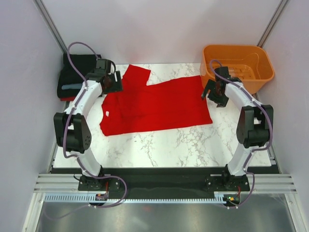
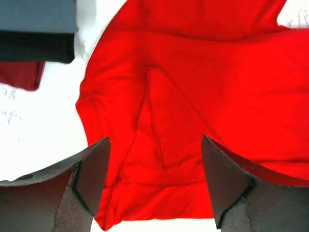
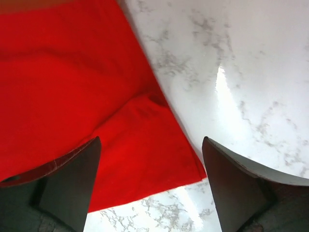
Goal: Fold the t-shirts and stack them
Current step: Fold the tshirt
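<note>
A bright red t-shirt (image 1: 154, 106) lies on the marble table with its near side folded in, collar to the left, hem to the right. My left gripper (image 1: 112, 83) is open above its far-left shoulder and sleeve (image 2: 159, 159), holding nothing. My right gripper (image 1: 215, 94) is open above the shirt's right hem edge (image 3: 159, 159), holding nothing. A stack of folded shirts (image 1: 77, 77) sits at the far left; black is on top in the top view, and the left wrist view shows slate-blue (image 2: 38, 14), black and red (image 2: 21, 75) layers.
An orange plastic basket (image 1: 236, 65) stands at the far right corner, just behind my right arm. Bare marble (image 1: 193, 142) lies in front of the shirt. Grey walls close in both sides and the back.
</note>
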Robot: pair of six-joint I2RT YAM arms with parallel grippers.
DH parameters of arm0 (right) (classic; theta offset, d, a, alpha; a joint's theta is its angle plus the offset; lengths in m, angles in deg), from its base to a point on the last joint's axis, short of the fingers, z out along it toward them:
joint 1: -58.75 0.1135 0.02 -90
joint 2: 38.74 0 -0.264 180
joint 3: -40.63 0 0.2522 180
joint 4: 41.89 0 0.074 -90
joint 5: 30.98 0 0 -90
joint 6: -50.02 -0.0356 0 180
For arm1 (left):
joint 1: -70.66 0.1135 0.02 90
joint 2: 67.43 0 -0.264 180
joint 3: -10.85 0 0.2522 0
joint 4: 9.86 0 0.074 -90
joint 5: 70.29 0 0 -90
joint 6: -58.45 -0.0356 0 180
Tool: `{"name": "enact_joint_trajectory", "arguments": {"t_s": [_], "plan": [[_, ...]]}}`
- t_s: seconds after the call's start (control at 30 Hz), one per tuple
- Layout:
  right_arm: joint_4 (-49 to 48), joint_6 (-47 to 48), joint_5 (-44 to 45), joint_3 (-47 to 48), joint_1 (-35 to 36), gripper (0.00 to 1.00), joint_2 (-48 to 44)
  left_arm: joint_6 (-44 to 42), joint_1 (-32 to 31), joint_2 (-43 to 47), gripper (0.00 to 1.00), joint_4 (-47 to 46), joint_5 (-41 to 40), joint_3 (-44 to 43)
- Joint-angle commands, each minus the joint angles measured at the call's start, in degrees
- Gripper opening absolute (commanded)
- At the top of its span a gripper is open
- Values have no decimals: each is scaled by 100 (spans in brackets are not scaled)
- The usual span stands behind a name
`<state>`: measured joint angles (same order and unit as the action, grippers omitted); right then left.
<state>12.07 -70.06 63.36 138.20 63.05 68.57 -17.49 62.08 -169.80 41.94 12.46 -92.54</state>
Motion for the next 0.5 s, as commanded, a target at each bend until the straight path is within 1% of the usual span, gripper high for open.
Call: {"name": "enact_joint_trajectory", "arguments": {"t_s": [0.0,0.1,0.13,0.17,0.2,0.23,0.27,0.3,0.33,0.37,0.4,0.43,0.47], "plan": [[128,82,32,-223,-157,93,-736,202,32,681,84,406,505,83],[32,-14,-73,-900,-157,93,-1351,333,32,1384,84,397,557,550],[-38,-24,-108,-1284,-157,93,-1492,377,32,1560,84,362,549,943],[-100,-41,-126,-1497,-166,93,-1798,465,32,1971,84,327,540,1173],[-162,-93,-161,-1717,-157,92,-1940,526,32,2166,84,274,514,1654],[-354,-129,-309,-2180,-157,90,-2081,597,32,2412,84,126,514,1928],[-477,-146,-380,-2394,-157,89,-2291,745,32,2632,84,11,540,2201],[-600,-164,-416,-2596,-157,87,-2363,860,32,3087,84,-85,557,2760],[-732,-156,-660,-2920,-157,85,-2407,957,32,3291,84,-191,618,3027],[-960,-138,-915,-3054,-157,84,-2407,1184,40,3493,84,-436,636,3300],[-1023,-129,-1004,-3142,-166,83,-2381,1360,41,3931,83,-525,602,3807],[-1145,-86,-1083,-3265,-157,84,-2346,1536,41,4161,83,-709,541,4108],[-1199,-76,-1136,-3309,-157,84,-2294,1825,41,4451,83,-1128,583,4398]]}}
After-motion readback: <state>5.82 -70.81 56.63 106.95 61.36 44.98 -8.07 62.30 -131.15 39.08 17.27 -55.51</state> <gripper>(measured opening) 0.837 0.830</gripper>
